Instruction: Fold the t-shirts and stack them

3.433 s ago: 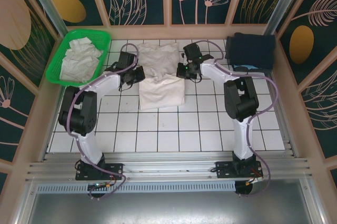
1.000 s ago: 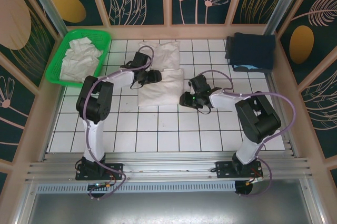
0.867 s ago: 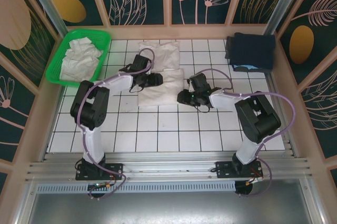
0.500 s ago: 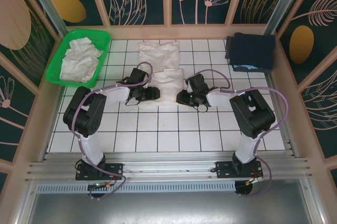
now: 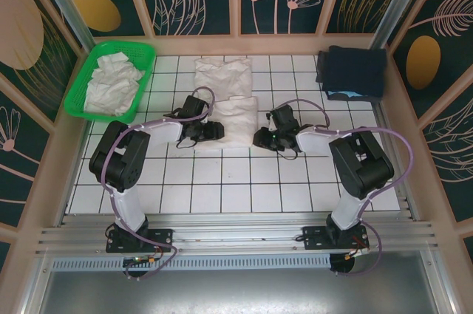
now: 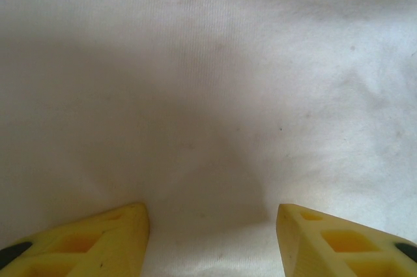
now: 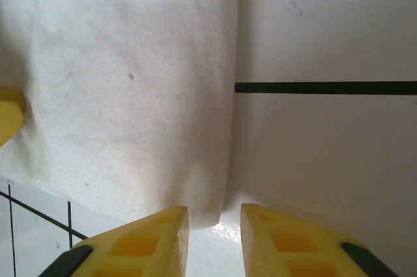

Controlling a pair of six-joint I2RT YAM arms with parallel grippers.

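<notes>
You have: one folded t-shirt; left gripper, jaws wide apart over its cloth; right gripper, jaws narrowly parted at its edge, grip impossible to tell.

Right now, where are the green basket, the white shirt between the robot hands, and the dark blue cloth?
green basket (image 5: 122,44), top external view, far rim.
white t-shirt (image 5: 235,118), top external view, its middle.
dark blue cloth (image 5: 352,70), top external view, its middle.
</notes>
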